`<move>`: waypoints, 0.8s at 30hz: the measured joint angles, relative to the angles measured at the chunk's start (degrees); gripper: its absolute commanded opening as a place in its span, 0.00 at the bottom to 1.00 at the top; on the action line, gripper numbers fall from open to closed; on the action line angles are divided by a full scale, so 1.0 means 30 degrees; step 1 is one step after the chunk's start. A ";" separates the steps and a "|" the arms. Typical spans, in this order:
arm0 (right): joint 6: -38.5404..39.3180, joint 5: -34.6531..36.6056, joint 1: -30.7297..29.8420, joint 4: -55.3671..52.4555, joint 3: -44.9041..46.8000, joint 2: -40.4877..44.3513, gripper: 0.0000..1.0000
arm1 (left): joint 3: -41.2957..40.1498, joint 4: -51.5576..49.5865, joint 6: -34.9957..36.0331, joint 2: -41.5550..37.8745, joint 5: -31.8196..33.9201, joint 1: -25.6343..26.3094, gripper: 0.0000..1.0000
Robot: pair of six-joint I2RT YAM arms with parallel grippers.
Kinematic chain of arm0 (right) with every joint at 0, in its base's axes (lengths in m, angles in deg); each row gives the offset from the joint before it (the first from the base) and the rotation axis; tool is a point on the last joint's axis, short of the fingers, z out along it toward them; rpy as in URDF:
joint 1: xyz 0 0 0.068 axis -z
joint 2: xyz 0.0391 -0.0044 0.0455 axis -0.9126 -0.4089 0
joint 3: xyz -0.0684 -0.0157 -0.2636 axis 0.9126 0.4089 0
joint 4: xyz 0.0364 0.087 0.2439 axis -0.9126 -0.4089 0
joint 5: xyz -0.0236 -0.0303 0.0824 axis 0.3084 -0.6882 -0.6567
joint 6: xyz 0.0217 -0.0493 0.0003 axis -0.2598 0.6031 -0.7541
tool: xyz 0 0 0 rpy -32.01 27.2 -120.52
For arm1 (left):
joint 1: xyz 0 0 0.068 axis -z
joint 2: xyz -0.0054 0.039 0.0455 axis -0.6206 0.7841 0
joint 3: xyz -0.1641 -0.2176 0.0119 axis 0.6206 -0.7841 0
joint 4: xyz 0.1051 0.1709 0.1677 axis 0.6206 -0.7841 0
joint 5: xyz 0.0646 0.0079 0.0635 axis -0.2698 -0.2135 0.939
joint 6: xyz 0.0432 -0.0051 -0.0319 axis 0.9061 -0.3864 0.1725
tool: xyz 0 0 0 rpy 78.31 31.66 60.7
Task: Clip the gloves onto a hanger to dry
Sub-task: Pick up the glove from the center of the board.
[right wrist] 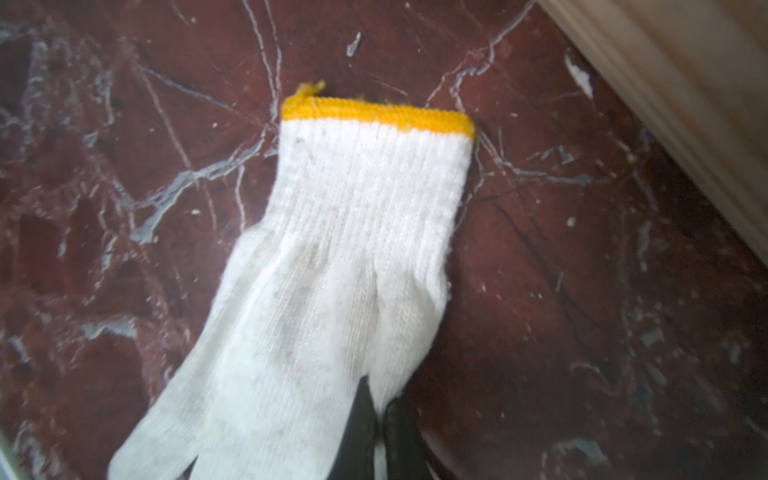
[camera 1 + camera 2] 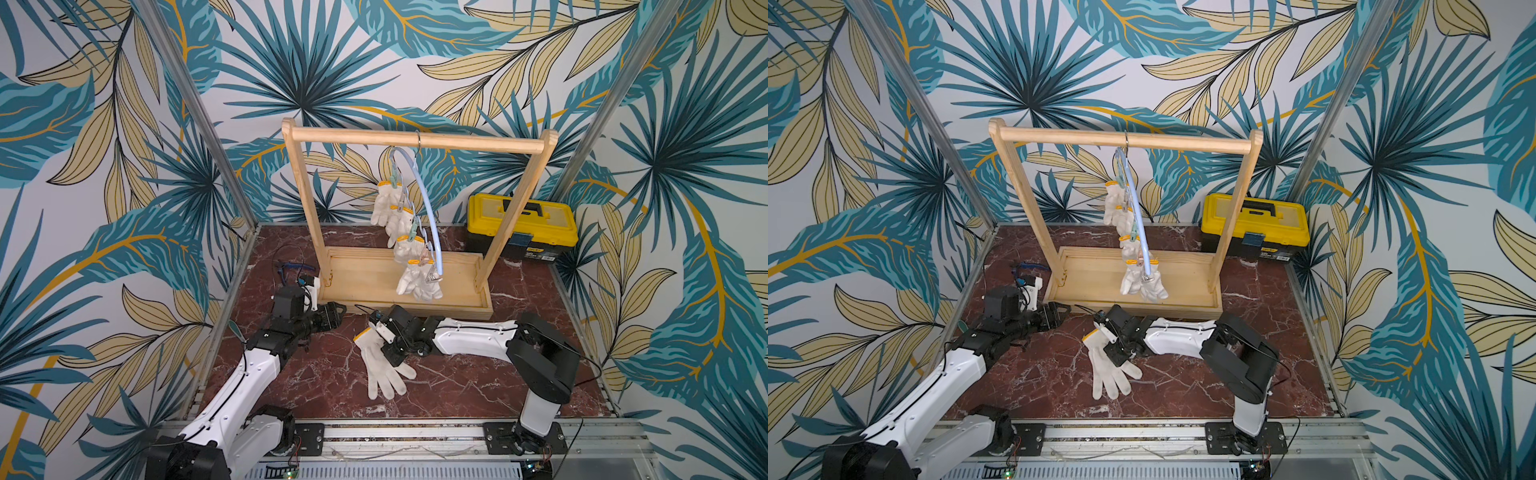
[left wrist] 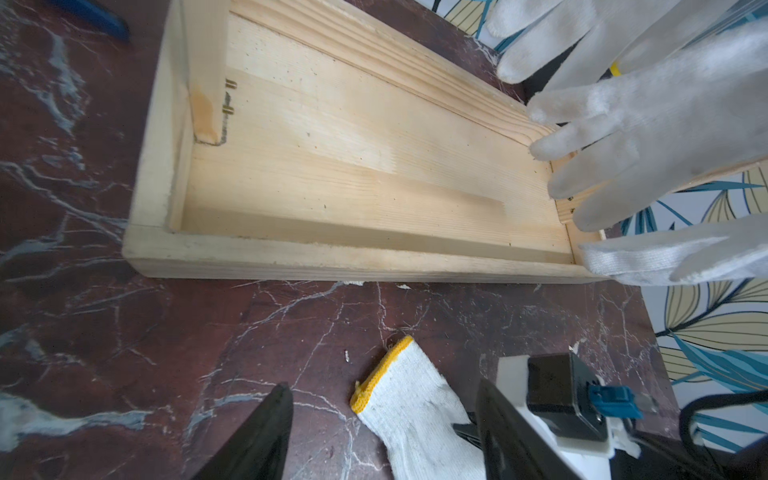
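Observation:
One white glove with a yellow cuff lies flat on the marble table in front of the rack. My right gripper is shut, pinching the glove at its side edge below the cuff. My left gripper hovers open to the left of that glove, holding nothing. The pale-blue hanger hangs by its hook from the rail. Several gloves are clipped along it, and the lowest ones dangle over the rack's base.
The wooden rack stands mid-table on a shallow wooden base tray, right behind both grippers. A yellow and black toolbox sits at the back right. A blue-handled tool lies at the back left.

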 measured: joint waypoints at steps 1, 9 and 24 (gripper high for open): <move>0.0022 -0.0182 0.0000 -0.0153 0.0233 0.0838 0.00 | -0.0007 0.0102 0.0022 0.0000 -0.0663 -0.0007 0.70; 0.0372 -0.0874 0.0000 -0.0342 0.0444 0.8473 0.00 | -0.0029 0.2834 -0.0750 0.0510 -0.6812 -0.0029 0.70; 0.1945 -0.1290 0.0000 -0.1202 -0.0794 1.1737 0.00 | 0.2062 0.6841 -0.1989 -0.0029 -1.2400 0.1858 0.69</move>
